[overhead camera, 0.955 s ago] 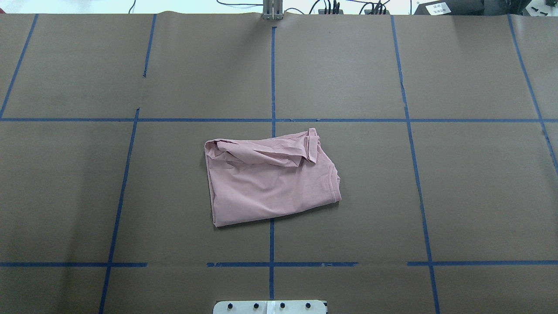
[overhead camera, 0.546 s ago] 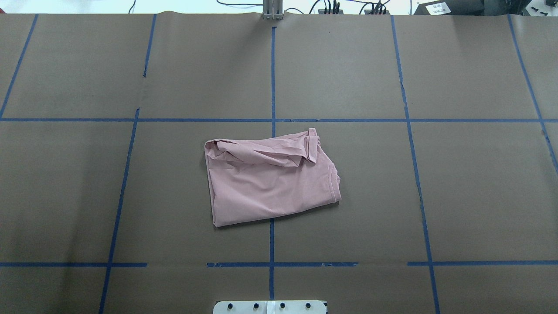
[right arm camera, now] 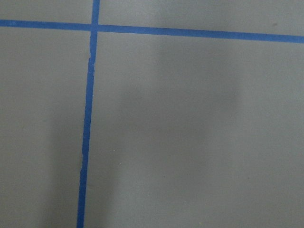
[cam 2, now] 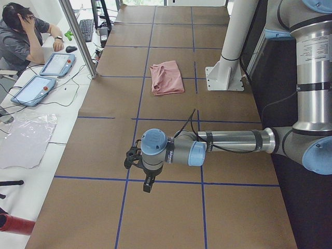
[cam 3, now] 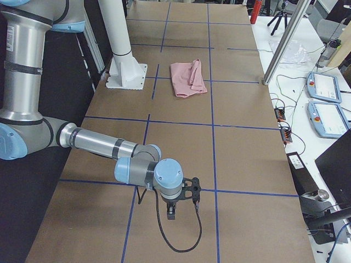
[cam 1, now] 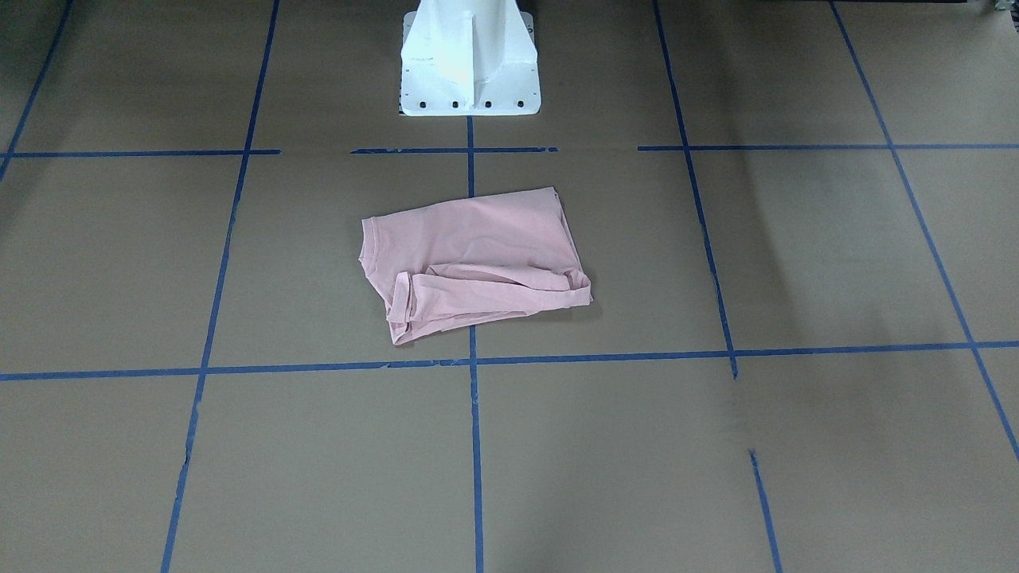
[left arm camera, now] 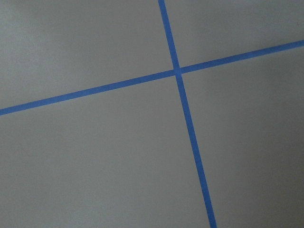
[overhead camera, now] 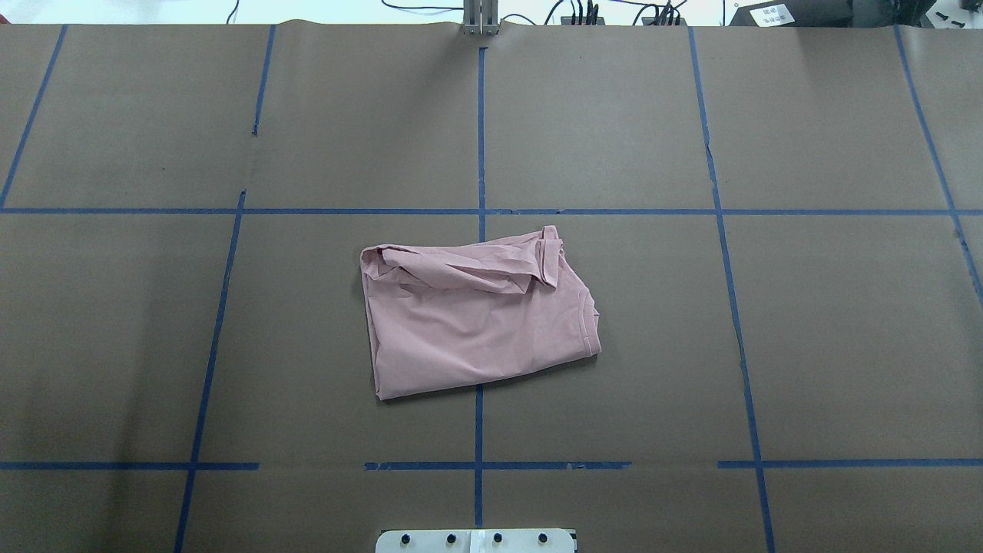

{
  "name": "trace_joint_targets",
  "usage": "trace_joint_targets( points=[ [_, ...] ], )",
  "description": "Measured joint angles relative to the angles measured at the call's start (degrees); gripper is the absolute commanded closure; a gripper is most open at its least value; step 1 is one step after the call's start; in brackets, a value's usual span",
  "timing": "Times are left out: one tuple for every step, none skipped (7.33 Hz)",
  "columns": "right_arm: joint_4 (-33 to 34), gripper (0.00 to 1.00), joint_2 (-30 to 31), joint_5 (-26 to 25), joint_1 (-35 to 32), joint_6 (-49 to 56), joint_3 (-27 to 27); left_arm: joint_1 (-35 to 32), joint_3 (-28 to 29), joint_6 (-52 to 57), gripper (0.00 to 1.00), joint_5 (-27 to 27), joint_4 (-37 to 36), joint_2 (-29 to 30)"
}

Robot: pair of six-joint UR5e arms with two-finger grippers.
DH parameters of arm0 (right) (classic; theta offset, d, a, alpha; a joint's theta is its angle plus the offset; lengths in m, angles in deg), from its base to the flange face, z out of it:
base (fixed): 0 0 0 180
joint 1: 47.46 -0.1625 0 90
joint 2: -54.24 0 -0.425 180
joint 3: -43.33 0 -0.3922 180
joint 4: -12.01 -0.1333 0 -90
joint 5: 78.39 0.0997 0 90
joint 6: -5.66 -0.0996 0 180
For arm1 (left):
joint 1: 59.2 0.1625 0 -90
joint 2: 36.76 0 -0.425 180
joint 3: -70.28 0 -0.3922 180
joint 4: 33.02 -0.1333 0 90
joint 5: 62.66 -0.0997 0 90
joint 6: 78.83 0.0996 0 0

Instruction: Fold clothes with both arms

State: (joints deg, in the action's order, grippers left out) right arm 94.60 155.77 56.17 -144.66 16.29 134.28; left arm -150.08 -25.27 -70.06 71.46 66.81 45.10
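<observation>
The left gripper (cam 2: pixel 132 157) shows only in the view from the table's left end, hanging well above the brown-papered counter (cam 2: pixel 171 207) at the end of the near left arm (cam 2: pixel 228 141); whether it is released or clenched cannot be told from there. The right gripper (cam 3: pixel 173 200) shows only in the view from the right end, likewise well above the counter beside a tape crossing on the near right arm (cam 3: pixel 98 143), and its state cannot be told either. Each wrist camera sees nothing but brown paper and a crossing of blue tape (left arm camera: pixel 177 71) (right arm camera: pixel 94 26). Well apart from both grippers, the pale pink T-shirt (overhead camera: pixel 476 322) lies folded into a rough rectangle at the middle of the counter, across the centre tape line and just in front of the white pedestal (cam 1: pixel 468 64). The overhead view shows a bunched roll of cloth along the shirt's far edge and a hemmed edge at its right; the front-facing view (cam 1: pixel 478 255) shows that roll on its near side. Only the left-end view shows a seated person (cam 2: pixel 21 36) beside the counter's far side, with two tablet-like pendants (cam 2: pixel 32 89) close by.
</observation>
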Motion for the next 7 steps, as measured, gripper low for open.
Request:
trace_joint_targets(
  points=[
    [-0.7,0.00,0.1,0.0,0.0,0.0,0.0,0.0,0.0,0.0,0.00,0.0,0.1,0.0],
    [-1.0,0.00,0.2,0.0,0.0,0.0,0.0,0.0,0.0,-0.1,0.00,0.0,0.1,0.0],
    [-1.1,0.00,0.2,0.0,0.0,0.0,0.0,0.0,0.0,-0.1,0.00,0.0,0.0,0.0],
    [-1.2,0.00,0.2,0.0,0.0,-0.1,0.0,0.0,0.0,-0.1,0.00,0.0,0.0,0.0],
    [-1.2,0.00,0.3,0.0,0.0,-0.1,-0.1,0.0,0.0,-0.1,0.00,0.0,0.0,0.0],
    [-1.2,0.00,0.3,0.0,0.0,-0.1,-0.1,0.0,0.0,-0.1,0.00,-0.1,0.0,0.0],
    [-1.2,0.00,0.3,0.0,0.0,-0.1,-0.1,0.0,0.0,-0.1,0.00,-0.1,-0.1,-0.1]
  ],
)
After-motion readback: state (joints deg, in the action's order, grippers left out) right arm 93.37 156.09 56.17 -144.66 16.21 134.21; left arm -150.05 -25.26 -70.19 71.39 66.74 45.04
